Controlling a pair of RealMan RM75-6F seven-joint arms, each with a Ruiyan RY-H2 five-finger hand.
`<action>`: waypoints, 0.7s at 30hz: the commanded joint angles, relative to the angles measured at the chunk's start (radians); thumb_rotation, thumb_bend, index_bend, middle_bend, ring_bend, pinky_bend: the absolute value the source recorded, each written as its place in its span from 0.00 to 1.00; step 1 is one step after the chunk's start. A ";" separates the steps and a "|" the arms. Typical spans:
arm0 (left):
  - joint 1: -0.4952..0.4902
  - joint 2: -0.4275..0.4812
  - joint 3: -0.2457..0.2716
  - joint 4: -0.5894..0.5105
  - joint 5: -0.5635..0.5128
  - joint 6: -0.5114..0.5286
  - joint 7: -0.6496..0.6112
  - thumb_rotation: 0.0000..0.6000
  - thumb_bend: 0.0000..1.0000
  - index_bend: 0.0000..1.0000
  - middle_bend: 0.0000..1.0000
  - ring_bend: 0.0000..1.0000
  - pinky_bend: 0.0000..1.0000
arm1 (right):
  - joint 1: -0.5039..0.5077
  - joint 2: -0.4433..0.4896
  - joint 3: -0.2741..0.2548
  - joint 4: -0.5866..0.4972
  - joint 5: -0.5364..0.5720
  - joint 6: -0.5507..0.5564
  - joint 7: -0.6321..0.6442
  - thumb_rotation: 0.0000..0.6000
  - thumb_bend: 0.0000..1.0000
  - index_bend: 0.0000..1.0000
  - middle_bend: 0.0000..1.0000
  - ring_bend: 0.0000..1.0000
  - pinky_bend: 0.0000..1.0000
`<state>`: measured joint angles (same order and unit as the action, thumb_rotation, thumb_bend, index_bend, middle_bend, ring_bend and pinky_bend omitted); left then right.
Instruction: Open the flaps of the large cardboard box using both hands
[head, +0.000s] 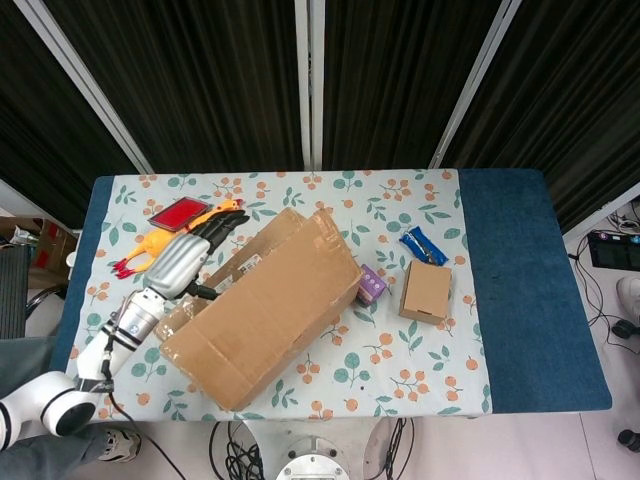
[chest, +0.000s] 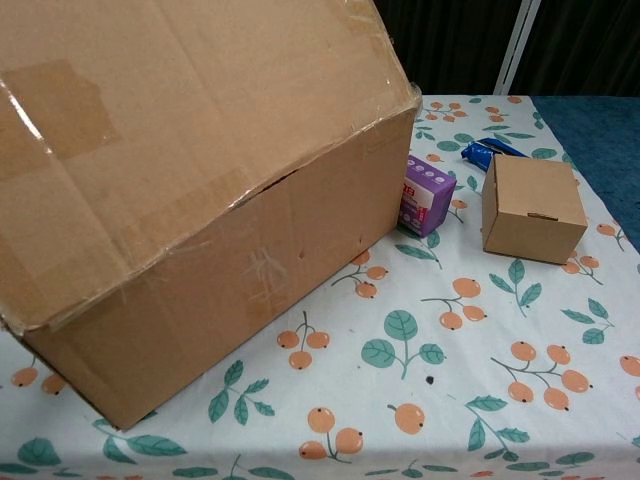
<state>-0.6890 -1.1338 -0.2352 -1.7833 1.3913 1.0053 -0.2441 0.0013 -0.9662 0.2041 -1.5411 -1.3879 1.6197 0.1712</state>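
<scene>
I have the left hand (head: 185, 258), fingers spread under the large cardboard box's (head: 262, 310) raised flap (head: 290, 275), holding nothing; next, swing it fully open.

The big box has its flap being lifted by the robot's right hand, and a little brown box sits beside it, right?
Nearly. The head view shows the left hand at the big box, under its raised flap; no right hand is in view. The little brown box does sit beside it.
</scene>
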 joint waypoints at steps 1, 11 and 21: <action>0.008 0.005 -0.016 -0.062 -0.003 0.029 -0.028 0.55 0.00 0.01 0.04 0.02 0.17 | 0.002 -0.004 0.001 0.003 0.001 -0.003 0.002 1.00 0.18 0.00 0.00 0.00 0.00; 0.015 0.092 -0.004 -0.339 -0.134 -0.027 0.021 0.52 0.00 0.00 0.04 0.02 0.17 | 0.008 -0.007 0.001 0.010 -0.003 -0.008 0.000 1.00 0.18 0.00 0.00 0.00 0.00; 0.007 0.077 0.016 -0.418 -0.221 0.024 0.237 0.52 0.00 0.00 0.03 0.02 0.17 | 0.008 -0.004 -0.006 0.011 -0.017 -0.008 0.010 1.00 0.18 0.00 0.00 0.00 0.00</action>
<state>-0.6789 -1.0515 -0.2230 -2.1860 1.1967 1.0177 -0.0257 0.0094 -0.9710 0.1991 -1.5307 -1.4044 1.6115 0.1804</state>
